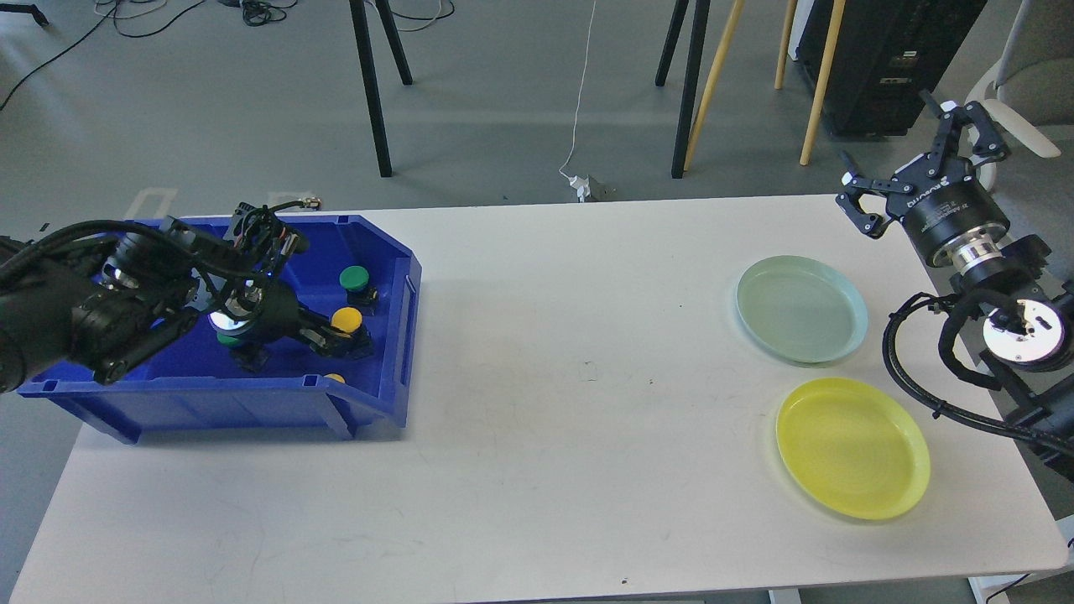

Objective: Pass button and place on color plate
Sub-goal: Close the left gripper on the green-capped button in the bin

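Buttons (346, 319) in bin (394, 335), plates (801, 309) right.

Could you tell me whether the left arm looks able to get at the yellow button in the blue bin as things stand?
Probably yes. The left end effector is already down inside the blue bin, right at the yellow button, and nothing stands between them; the bin is open on top.

White table (537, 403) carries a blue bin (252, 407) under the left pincer (340, 335) (fingers down inside it). Pale green plate (801, 309) sits below and left of the right pincer (919, 172); yellow plate (852, 446) lies nearer still, just beside the green one.
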`<action>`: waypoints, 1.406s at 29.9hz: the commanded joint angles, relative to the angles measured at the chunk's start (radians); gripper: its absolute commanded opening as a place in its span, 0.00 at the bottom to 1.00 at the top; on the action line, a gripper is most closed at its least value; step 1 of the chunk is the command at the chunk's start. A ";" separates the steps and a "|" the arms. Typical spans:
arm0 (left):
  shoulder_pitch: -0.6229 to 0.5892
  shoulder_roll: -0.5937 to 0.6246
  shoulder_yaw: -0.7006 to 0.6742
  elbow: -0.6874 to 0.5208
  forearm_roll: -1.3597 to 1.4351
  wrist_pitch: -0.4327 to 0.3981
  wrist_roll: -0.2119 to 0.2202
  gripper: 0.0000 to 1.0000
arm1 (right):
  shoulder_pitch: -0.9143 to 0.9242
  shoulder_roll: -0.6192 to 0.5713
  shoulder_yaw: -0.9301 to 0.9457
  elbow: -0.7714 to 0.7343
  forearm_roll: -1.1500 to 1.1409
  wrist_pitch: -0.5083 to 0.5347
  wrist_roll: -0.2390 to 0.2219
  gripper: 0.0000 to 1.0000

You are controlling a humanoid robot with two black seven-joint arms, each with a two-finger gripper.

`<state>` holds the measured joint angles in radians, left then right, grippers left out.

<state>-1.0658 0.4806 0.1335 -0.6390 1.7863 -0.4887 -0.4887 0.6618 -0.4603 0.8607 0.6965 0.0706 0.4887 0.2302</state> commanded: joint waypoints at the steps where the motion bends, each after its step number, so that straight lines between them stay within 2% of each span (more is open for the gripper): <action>1: -0.002 -0.002 -0.002 0.002 -0.004 0.000 0.000 0.84 | -0.004 0.000 0.001 0.006 0.000 0.000 0.000 0.99; 10: -0.002 -0.033 -0.014 0.015 -0.012 0.000 0.000 0.87 | -0.019 -0.003 0.009 0.021 0.000 0.000 0.000 0.99; 15: 0.000 -0.076 -0.009 0.096 -0.013 0.058 0.000 0.86 | -0.022 -0.003 0.012 0.021 0.000 0.000 0.000 0.99; 20: -0.002 -0.080 -0.011 0.104 -0.013 0.059 0.000 0.86 | -0.025 -0.003 0.012 0.023 0.000 0.000 0.000 0.99; 24: -0.002 -0.080 -0.008 0.105 -0.013 0.061 0.000 0.77 | -0.027 -0.003 0.012 0.023 0.000 0.000 0.000 0.99; 32: 0.001 -0.074 -0.009 0.104 -0.013 0.065 0.000 0.68 | -0.031 -0.003 0.012 0.021 0.000 0.000 0.000 0.99; 34: -0.002 -0.074 -0.011 0.101 -0.012 0.067 0.000 0.58 | -0.031 -0.003 0.012 0.021 0.000 0.000 0.000 0.99; 37: 0.000 -0.073 -0.003 0.099 -0.007 0.067 0.000 0.29 | -0.033 -0.003 0.012 0.023 0.000 0.000 0.000 0.99; 38: 0.001 -0.073 -0.003 0.099 -0.007 0.067 0.000 0.23 | -0.034 -0.003 0.012 0.023 0.000 0.000 0.000 0.99; 40: -0.002 -0.071 0.000 0.096 -0.005 0.067 0.000 0.20 | -0.036 -0.001 0.014 0.021 0.000 0.000 0.000 0.99; 42: -0.005 -0.066 0.000 0.094 -0.005 0.065 0.000 0.12 | -0.037 -0.003 0.021 0.023 0.000 0.000 0.000 0.99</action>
<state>-1.0661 0.4098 0.1319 -0.5419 1.7799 -0.4219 -0.4889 0.6268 -0.4633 0.8733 0.7187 0.0706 0.4887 0.2301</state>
